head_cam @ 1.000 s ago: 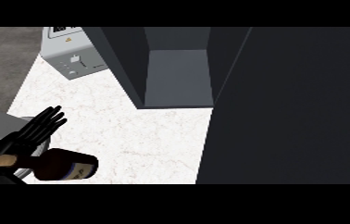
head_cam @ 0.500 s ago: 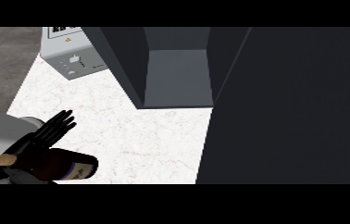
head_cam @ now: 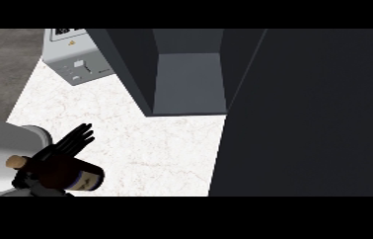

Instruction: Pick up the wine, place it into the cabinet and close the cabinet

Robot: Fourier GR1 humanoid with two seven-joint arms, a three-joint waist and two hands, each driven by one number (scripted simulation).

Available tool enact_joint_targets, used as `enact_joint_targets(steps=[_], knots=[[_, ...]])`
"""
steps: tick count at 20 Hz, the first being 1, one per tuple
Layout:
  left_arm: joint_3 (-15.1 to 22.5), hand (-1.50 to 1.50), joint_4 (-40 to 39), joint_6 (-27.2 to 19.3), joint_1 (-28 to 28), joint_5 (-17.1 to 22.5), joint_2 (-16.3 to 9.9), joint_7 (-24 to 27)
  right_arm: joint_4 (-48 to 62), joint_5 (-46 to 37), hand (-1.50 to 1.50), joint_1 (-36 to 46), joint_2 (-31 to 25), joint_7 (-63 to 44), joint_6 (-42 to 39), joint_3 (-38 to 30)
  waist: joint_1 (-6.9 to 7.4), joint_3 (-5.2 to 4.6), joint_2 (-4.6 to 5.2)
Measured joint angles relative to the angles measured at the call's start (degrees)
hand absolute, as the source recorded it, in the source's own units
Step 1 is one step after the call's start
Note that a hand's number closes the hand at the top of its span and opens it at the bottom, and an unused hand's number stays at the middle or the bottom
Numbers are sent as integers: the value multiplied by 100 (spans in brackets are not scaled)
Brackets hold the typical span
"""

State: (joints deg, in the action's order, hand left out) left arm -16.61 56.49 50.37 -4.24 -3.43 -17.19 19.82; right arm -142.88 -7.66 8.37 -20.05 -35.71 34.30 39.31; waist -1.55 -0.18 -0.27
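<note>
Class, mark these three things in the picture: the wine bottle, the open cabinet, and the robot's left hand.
wine bottle [head_cam: 82, 179], head view, on its label end.
cabinet [head_cam: 188, 82], head view, on the bare floor of its open compartment.
left hand [head_cam: 69, 143], head view, on its straight fingers above the bottle.

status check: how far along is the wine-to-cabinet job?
Early. Done: nothing visibly finished. In hand: the left hand is at the wine bottle near the counter's lower left corner, fingers straight above it; a closed grasp isn't visible. Left: move the bottle into the open cabinet, whose interior shows nothing inside, then shut its dark door. Right hand is out of view.
</note>
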Motion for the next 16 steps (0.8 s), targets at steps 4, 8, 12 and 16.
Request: enact_joint_targets(steps=[4, 8, 12, 16], knots=[[195, -150, -208, -168, -49, -85, -29, 280, -23, 9, -150, 66, -142, -74, 36, -85, -4, -2, -3], [291, 150, -425, -330, -57, -30, -43, 551, -29, 31, -150, 8, -258, 16, 79, -51, 1, -1, -4], [409, 150, -596, -447, -143, 76, 48, 635, -27, 49, -150, -15, -337, 44, 132, -10, 11, 3, -5], [507, 150, -598, -538, -183, 155, 4, 775, -26, 75, -150, -40, -431, 117, 164, -53, 30, 5, -5]])
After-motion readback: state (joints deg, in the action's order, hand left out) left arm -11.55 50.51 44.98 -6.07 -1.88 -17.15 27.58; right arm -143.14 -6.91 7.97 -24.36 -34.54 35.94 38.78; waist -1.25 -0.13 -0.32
